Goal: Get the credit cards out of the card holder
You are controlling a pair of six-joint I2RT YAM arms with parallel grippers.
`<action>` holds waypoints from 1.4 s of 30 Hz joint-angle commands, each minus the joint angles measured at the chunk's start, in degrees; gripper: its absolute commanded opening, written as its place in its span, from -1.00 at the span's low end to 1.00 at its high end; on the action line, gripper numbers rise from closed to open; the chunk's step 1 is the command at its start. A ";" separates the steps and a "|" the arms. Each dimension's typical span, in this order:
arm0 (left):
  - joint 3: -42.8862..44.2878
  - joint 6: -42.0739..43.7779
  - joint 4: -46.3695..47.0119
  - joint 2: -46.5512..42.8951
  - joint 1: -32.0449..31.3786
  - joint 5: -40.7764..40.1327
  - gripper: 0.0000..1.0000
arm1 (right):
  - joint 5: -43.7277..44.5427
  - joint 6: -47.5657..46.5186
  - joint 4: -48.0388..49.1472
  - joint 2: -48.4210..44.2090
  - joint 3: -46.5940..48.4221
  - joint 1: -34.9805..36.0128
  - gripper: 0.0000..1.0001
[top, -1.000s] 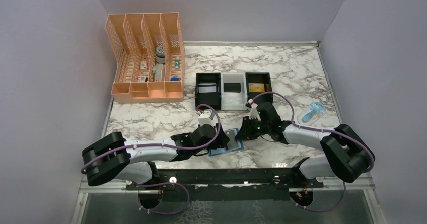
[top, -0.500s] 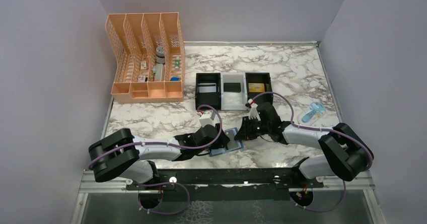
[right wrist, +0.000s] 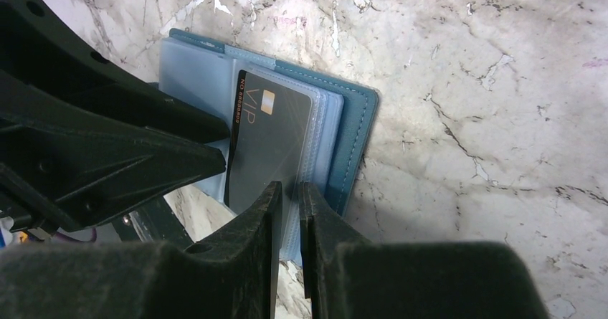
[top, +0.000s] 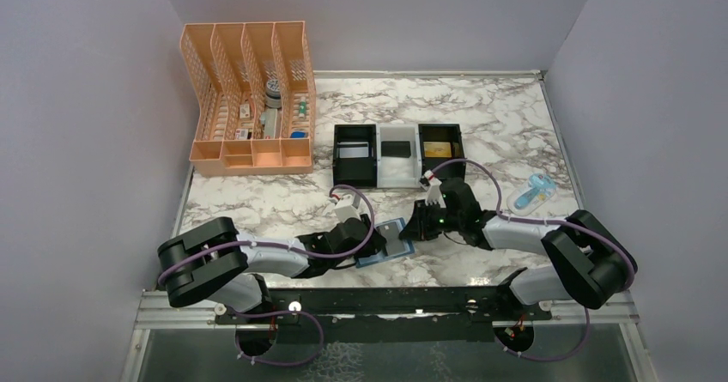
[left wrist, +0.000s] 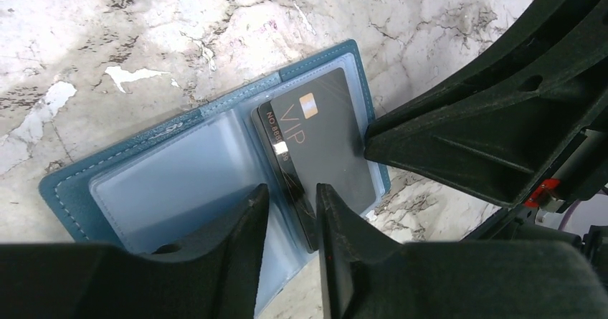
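The teal-blue card holder [left wrist: 72,184] [top: 375,258] lies open on the marble near the front edge. A black VIP credit card [left wrist: 326,140] [right wrist: 272,136] sticks out of its right-hand pocket. My left gripper [left wrist: 292,193] [top: 388,245] straddles the card's raised near edge, its jaws still narrowly open. My right gripper [right wrist: 290,188] [top: 414,232] is shut on the light blue pocket panels at the card holder's [right wrist: 356,129] right side. In the tray lie a silver card [top: 352,151], a black card [top: 396,148] and a gold card [top: 436,148].
The black-and-white three-compartment tray [top: 397,176] stands behind the arms. A peach mesh organizer [top: 249,99] with small items fills the back left. A light blue object [top: 530,195] lies at the right. Grey walls enclose the table.
My left arm has lowered over the card holder and its jaws have narrowed around the black card's edge. The right gripper has kept its place and hold.
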 commanded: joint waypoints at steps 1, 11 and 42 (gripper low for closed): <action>-0.85 -1.67 1.43 1.41 -0.21 -2.03 -0.40 | -0.30 -0.17 0.24 1.63 -1.36 0.20 -0.67; -1.81 -2.61 5.44 3.15 -0.24 -0.89 -0.73 | -2.03 2.06 3.55 2.72 -3.39 0.18 -0.73; -4.04 -0.12 5.56 -1.68 -0.24 0.91 -0.57 | -6.66 -3.30 -2.27 -0.82 3.32 0.17 -0.63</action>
